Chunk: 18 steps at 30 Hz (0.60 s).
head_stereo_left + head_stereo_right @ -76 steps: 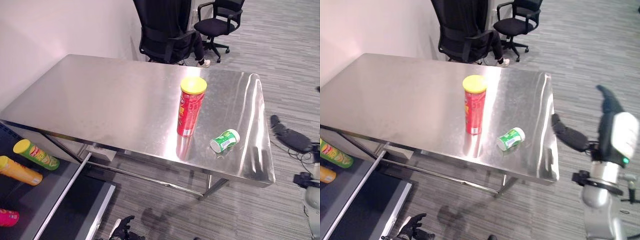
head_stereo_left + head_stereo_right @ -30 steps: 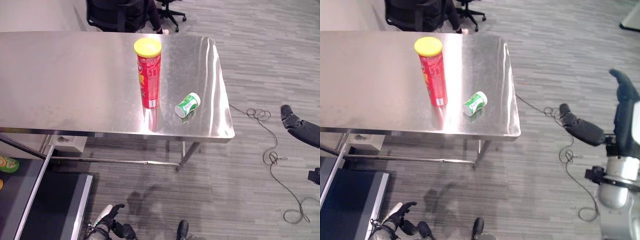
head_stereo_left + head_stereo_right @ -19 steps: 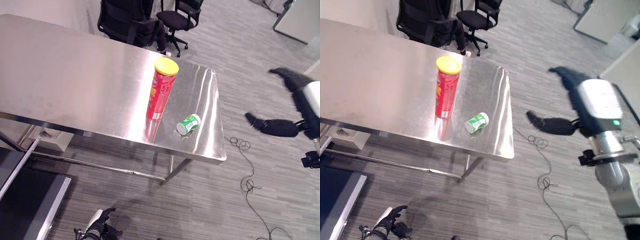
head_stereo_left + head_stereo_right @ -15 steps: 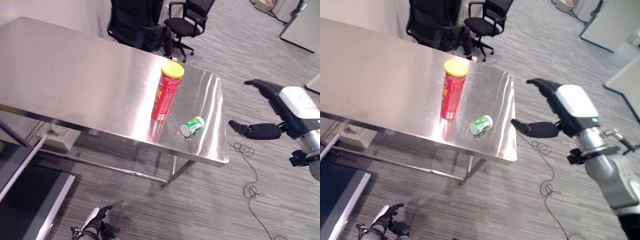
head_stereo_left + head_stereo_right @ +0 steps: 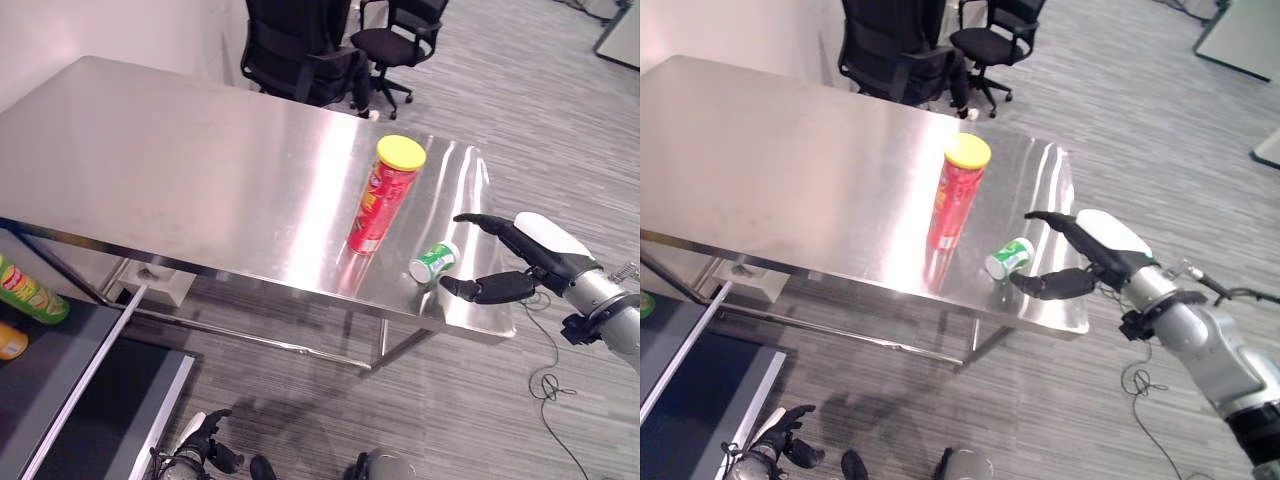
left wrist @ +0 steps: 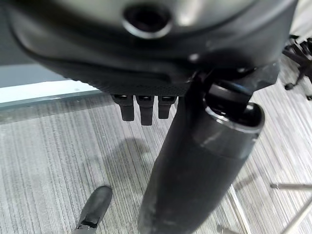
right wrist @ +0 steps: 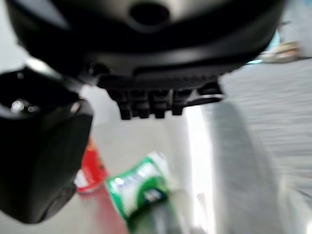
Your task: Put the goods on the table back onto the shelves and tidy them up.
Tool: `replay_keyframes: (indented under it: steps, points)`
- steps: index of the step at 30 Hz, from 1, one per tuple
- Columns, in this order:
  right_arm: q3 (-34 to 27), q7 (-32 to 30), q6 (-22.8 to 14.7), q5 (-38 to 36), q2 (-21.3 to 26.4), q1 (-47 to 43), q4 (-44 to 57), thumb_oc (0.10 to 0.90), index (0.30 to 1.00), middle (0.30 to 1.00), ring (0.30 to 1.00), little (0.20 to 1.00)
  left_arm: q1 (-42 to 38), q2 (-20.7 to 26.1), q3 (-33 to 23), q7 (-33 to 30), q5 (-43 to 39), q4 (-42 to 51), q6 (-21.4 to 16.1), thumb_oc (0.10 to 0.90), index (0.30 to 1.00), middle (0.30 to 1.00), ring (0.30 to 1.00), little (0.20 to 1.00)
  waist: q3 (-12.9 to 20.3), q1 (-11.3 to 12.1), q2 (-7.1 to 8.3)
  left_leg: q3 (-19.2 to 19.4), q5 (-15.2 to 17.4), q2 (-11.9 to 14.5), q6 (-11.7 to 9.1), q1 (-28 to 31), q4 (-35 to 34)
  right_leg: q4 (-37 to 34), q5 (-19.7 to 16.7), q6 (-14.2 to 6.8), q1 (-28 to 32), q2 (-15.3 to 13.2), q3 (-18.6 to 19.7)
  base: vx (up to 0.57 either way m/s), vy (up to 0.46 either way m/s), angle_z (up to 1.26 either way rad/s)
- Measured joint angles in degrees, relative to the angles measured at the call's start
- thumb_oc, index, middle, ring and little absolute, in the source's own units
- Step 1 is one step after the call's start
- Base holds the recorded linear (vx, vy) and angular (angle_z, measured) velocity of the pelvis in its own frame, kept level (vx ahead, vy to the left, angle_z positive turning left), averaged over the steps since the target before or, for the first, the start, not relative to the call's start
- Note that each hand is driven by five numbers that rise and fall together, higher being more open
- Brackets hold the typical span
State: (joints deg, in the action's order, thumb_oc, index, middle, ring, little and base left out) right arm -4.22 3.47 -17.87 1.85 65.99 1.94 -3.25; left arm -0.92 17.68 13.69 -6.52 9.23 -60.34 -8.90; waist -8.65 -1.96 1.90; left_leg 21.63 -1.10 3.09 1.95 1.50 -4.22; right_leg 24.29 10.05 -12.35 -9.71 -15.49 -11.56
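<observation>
At three o'clock the right hand (image 5: 525,262) hovers spread wide — thumb and fingers parted, holding nothing — just beside the small green plastic bottle with a white cap (image 5: 434,262), which lies on its side near the corner of the brushed stainless-steel table (image 5: 180,180). At its ten o'clock stands the tall red cardboard tube with a yellow lid (image 5: 383,207), upright. Low at seven o'clock the left hand (image 5: 203,447) hangs, fingers relaxed. Black mesh office chairs (image 5: 305,50) stand at twelve o'clock.

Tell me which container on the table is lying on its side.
The small green can, tipped over near the table's right end, just in front of the open right hand. The tall red tube with the yellow lid stands upright beside it.
</observation>
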Motion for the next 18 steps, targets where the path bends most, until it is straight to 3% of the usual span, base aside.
replay_keyframes:
  steps: [1, 2, 4, 5, 8, 11, 14, 18]
  points:
    - [-5.2, 0.1, 0.4, 0.1, 0.7, 5.4, 1.9, 0.8, 0.9, 0.9, 0.9, 0.9, -0.2, -0.5, 1.7, -0.1, 0.1, -0.2, -0.9, 0.8, 0.9, 0.9, 0.9, 0.9, 0.3, -1.7, -1.31, -3.5, 0.2, -0.1, 0.1, -1.4, 1.1, -14.2, -1.5, -2.3, 4.7, -0.4, 4.9, 0.11, -0.271, 1.23]
    - [-4.3, 0.2, 1.3, 0.3, 1.0, 3.5, 1.3, 0.8, 0.9, 0.9, 0.9, 0.9, 0.7, -0.4, 1.8, -0.2, 0.1, -0.2, -1.3, 0.8, 0.9, 0.9, 0.9, 0.9, 0.6, -1.6, -0.58, -3.0, 0.0, -0.6, -0.1, -0.6, 0.8, -21.2, -6.0, -1.4, 5.7, -2.3, 5.2, 0.09, -0.279, 0.85]
    - [-4.0, 0.1, 2.0, 0.3, 0.7, 3.4, 1.4, 0.8, 0.9, 0.9, 0.9, 0.9, 2.3, 1.0, 0.7, -0.4, 0.4, -0.8, -0.9, 0.8, 0.9, 0.9, 0.9, 0.9, 1.4, -2.0, 1.97, -4.2, 0.0, -1.2, -1.8, 0.1, 0.9, -26.4, -12.9, -0.8, 7.3, -2.8, 4.1, 0.06, -0.22, 0.47]
    - [-3.9, 0.2, 2.0, 0.3, 0.8, 5.3, 1.7, 0.8, 0.9, 0.9, 0.9, 0.9, 3.2, 2.0, -0.6, -0.6, 0.4, -1.6, -0.9, 0.8, 0.9, 0.9, 0.9, 0.9, 3.7, -2.0, 5.1, -5.1, 0.0, -1.5, -3.5, 0.4, 0.7, -27.6, -16.6, -0.4, 7.9, -1.9, 2.3, 0.04, -0.192, 0.47]
    - [-4.6, 0.2, 2.1, 0.4, 2.6, 5.1, 0.5, 0.8, 0.9, 0.9, 0.9, 0.9, 5.4, 0.2, 0.1, -0.4, 0.6, -2.0, -1.0, 0.8, 0.9, 0.9, 0.9, 0.9, 5.5, -0.3, 3.15, -4.8, -0.9, 3.6, -5.9, 1.1, -0.5, -29.6, -15.3, 2.3, 9.9, 3.5, 0.9, 0.01, -0.14, 0.15]
    - [-11.3, 0.2, 1.9, 0.4, 3.1, 8.6, 0.3, 0.8, 0.9, 0.9, 0.9, 0.9, 7.2, -2.1, -0.7, 0.7, 1.4, -1.4, -1.3, 0.8, 0.9, 0.9, 0.9, 0.9, 6.0, -0.3, 2.17, -5.2, -2.6, 7.5, -8.3, 0.7, -0.7, -29.6, -14.2, 4.0, 10.3, 7.6, -0.1, -0.01, -0.164, 0.13]
    - [-15.4, 0.2, 1.1, 0.7, 3.1, 9.3, 0.4, 0.8, 0.9, 0.9, 0.9, 0.9, 7.2, -2.2, -0.9, 0.7, 1.6, -1.5, -1.4, 0.8, 0.9, 0.9, 0.9, 0.9, 6.1, -1.1, 2.2, -5.2, -2.8, 8.7, -8.7, 1.3, -0.9, -29.6, -13.7, 4.7, 11.1, 9.0, -0.7, -0.02, -0.128, 0.07]
    - [-15.2, 0.3, -1.0, 0.7, 3.1, 9.3, 2.0, 0.8, 0.9, 0.9, 0.9, 0.9, 7.3, -2.2, -1.2, 0.7, 1.6, -1.6, -1.5, 0.8, 0.9, 0.9, 0.9, 0.9, 6.1, -1.7, 2.37, -5.6, -3.0, 9.1, -9.2, 1.1, -0.9, -29.7, -13.6, 4.8, 11.2, 9.4, -0.8, -0.01, -0.1, 0.05]
